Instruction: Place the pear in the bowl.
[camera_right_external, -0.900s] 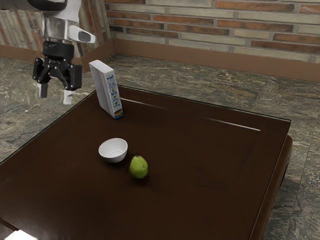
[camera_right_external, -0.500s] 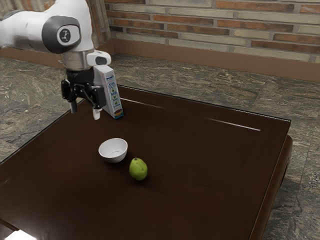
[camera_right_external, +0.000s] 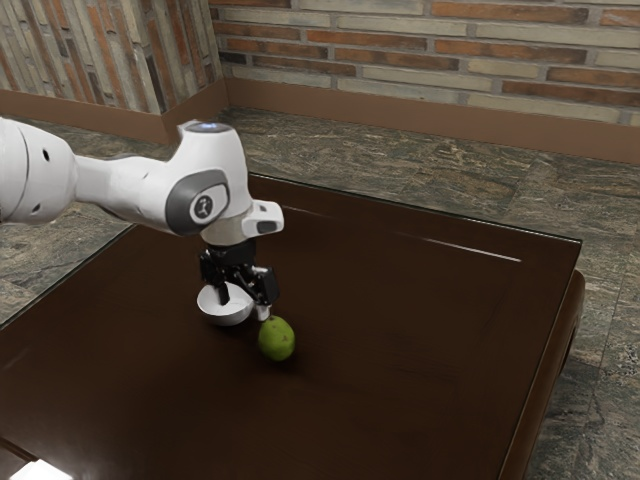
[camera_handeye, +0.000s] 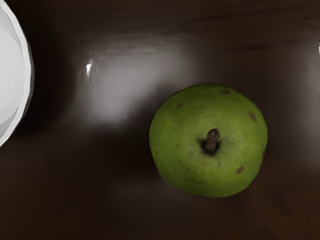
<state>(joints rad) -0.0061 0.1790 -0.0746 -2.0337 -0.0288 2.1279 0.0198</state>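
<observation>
Hovering lower and nearer the pear (camera_right_external: 277, 341), gripper (camera_right_external: 243, 304) spread wide, bowl (camera_right_external: 226, 317) unmoved

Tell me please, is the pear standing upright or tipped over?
Upright: the wrist view, from above, shows the pear's stem near its middle.
</observation>
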